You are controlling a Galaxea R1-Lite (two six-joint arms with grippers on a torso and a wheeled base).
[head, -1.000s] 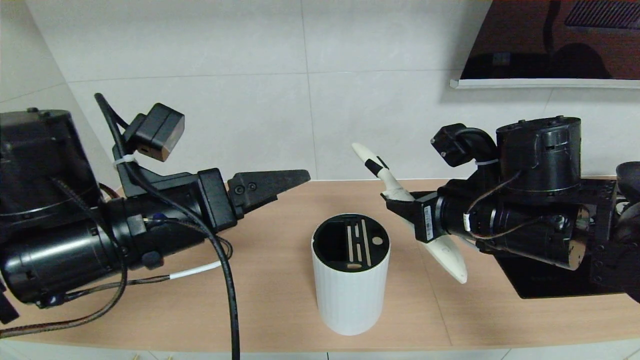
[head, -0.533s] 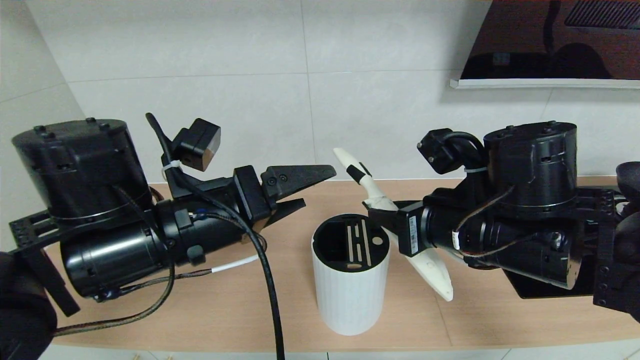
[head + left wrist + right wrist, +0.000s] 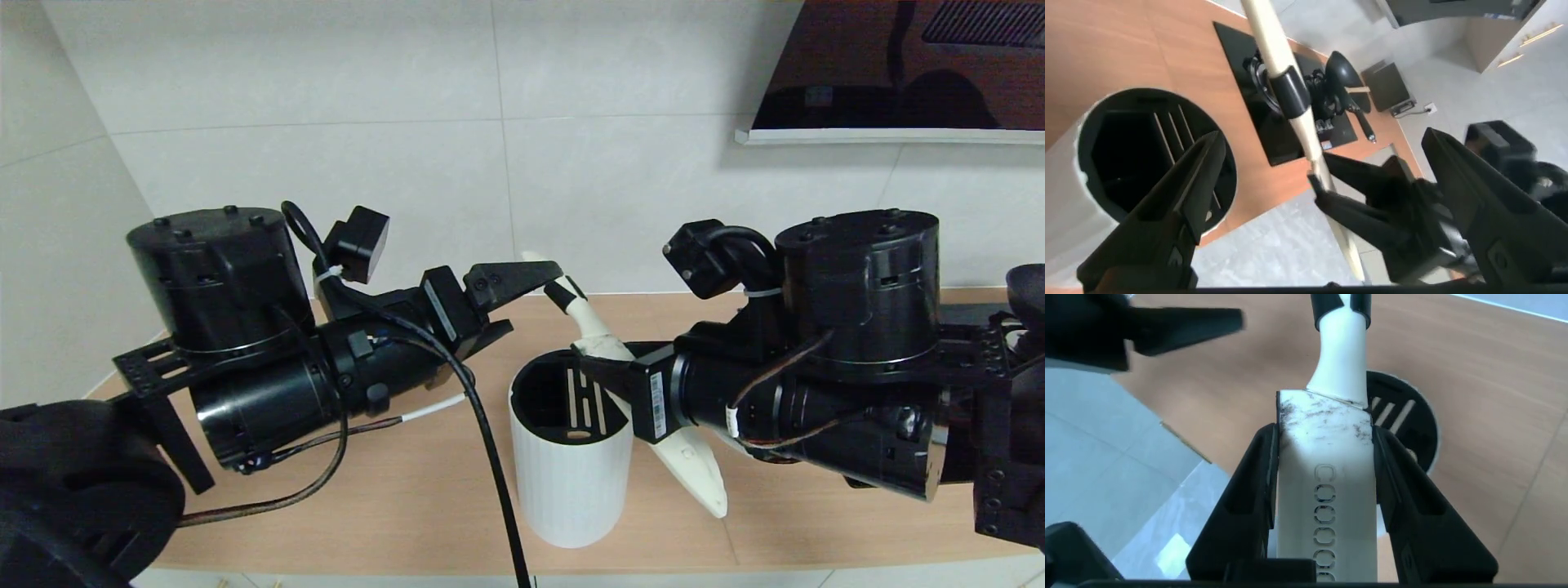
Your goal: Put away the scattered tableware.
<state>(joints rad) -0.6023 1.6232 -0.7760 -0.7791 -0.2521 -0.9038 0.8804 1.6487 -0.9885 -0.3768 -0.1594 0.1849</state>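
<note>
White utensil (image 3: pixel 594 331), black-banded, clamped in right jaws, carried inward since a second ago, slanted above slotted holder (image 3: pixel 571 482) on desk (image 3: pixel 392 506); left jaws wide, moved inward astride upper end. Handover or insertion likely next.

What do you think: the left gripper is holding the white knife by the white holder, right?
Not quite. The right gripper is holding the white knife by the white holder; the left gripper is open. The head view shows it.
</note>
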